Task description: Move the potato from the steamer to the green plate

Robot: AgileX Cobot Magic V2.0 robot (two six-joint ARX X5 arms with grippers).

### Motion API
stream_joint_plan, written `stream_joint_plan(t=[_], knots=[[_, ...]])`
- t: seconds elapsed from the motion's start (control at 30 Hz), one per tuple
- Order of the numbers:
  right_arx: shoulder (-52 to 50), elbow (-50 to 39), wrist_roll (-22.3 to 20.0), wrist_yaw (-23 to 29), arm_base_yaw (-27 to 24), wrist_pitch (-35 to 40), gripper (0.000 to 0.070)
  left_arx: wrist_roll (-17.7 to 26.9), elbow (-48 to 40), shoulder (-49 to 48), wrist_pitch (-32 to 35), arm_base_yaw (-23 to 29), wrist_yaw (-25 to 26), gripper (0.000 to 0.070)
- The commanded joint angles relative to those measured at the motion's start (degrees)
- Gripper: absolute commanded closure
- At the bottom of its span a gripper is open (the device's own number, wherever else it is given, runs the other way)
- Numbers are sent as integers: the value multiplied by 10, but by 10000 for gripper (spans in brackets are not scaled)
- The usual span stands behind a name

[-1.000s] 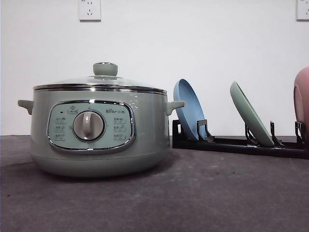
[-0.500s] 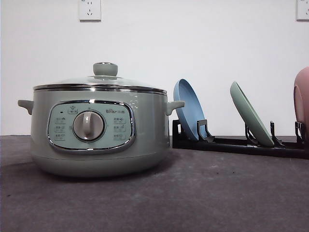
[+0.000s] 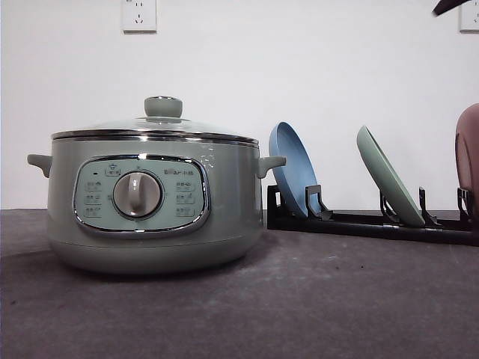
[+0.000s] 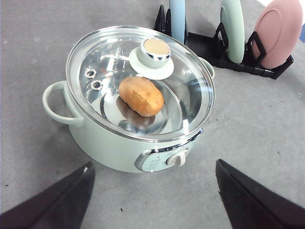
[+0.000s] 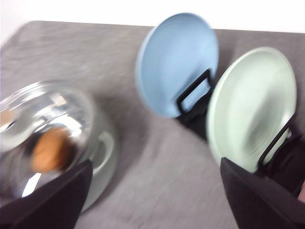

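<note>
The steamer (image 3: 150, 202) stands at the left of the table with its glass lid (image 4: 143, 81) on. Through the lid the orange-brown potato (image 4: 141, 96) lies inside on the steel tray. It also shows, blurred, as the potato (image 5: 50, 149) in the right wrist view. The green plate (image 3: 389, 179) leans upright in a black rack (image 3: 359, 224) right of the steamer. My left gripper (image 4: 154, 163) hovers open above the steamer's front, holding nothing. My right gripper (image 5: 155, 162) is open and empty, high over the table between the steamer (image 5: 57, 143) and the green plate (image 5: 252, 107).
A blue plate (image 3: 292, 172) stands in the rack's left slot and a pink dish (image 3: 468, 157) in its right end. A dark tip of an arm (image 3: 451, 6) shows at the front view's top right corner. Grey cloth covers the table (image 3: 337, 299).
A dark tip of an arm has come into the top right corner of the front view, and the pink dish now looks darker. Steamer, lid and plates have not moved.
</note>
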Motion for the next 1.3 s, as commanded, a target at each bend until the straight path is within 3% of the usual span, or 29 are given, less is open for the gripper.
stream_joint_plan(t=[0.0,0.27,0.7,0.83,1.0,1.17,1.27], knots=[[42,34,7,3,2,5,161,5,13,3,6,-1,3,185],[181,125,8,21,2,20,162,5,13,3,3,-1,3,185],[305,132,8,59,2,89,166,5,13,3,2,-1,3,186],[326,132,8,59,2,100,251,5,13,3,2,-1,3,186],[340,132,8,59,2,100,275,5,13,3,2,-1,3,186],[346,132,8,58,2,103,436,5,13,3,2,-1,3,185],[348,132,8,58,2,100,448,5,13,3,2,-1,3,186]])
